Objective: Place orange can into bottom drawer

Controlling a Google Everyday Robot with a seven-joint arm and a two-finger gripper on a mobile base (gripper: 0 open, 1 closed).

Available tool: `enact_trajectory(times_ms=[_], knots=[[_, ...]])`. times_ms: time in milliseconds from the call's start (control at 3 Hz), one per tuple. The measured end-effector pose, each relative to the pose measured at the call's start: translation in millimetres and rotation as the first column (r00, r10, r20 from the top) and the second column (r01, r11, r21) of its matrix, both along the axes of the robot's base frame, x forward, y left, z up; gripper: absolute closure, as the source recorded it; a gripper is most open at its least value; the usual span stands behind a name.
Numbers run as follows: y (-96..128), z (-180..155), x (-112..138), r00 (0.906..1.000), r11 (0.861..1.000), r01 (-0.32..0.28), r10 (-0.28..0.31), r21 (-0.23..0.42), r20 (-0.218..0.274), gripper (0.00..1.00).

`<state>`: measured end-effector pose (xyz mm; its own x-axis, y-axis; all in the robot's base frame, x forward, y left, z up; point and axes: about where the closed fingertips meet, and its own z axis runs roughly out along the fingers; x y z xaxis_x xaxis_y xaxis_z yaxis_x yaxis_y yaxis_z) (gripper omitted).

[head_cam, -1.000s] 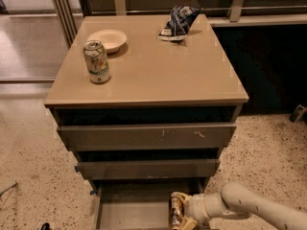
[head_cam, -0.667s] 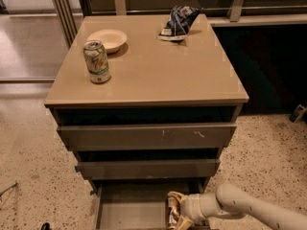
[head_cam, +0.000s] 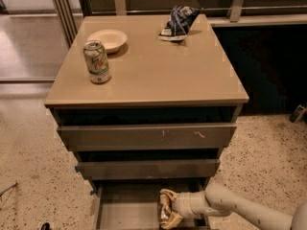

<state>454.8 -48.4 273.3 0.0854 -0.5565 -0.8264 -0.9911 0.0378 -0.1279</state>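
Low at the front of the cabinet, the bottom drawer (head_cam: 123, 212) stands pulled out, grey floor bare on its left side. The gripper (head_cam: 171, 211) is inside the drawer opening, at its right half. Jaws closed around the orange can (head_cam: 165, 201), which sits between them, roughly upright with a slight tilt.

Step in hand: the placing itself. Can is over, or on, the drawer floor; cannot tell from this angle whether its base touches, since the gripper's finger is at its lower end. Release not yet made.

Next move, as judged: settle the can until the base rests flat on the drawer floor, then spread the jaws and draw back without brushing it. The middle drawer (head_cam: 148, 168) overhangs just above, so a straight lift looks blocked; the exit probably has to go outward to the front and right, the way the arm lies. A tilted can may tip when let go.

Arm pose: pale forearm (head_cam: 240, 209) enters from the lower right corner, runs nearly level and leftward, wrist low, close to the floor, the jaws pointing left into the drawer.

Elsewhere: top drawer (head_cam: 146, 136) shut or nearly so. On the table (head_cam: 158, 80), well apart from the work, a green-and-white can (head_cam: 97, 61), a shallow bowl (head_cam: 107, 39) just behind it, a dark snack bag (head_cam: 178, 22) at the far edge.
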Motion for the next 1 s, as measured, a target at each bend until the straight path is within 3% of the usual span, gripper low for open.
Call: enact_trajectory(times_ms=[1000], knots=[[28, -68, 40, 0.9999, 0.999, 0.007, -0.008, 0.038, 0.015, 1.00]])
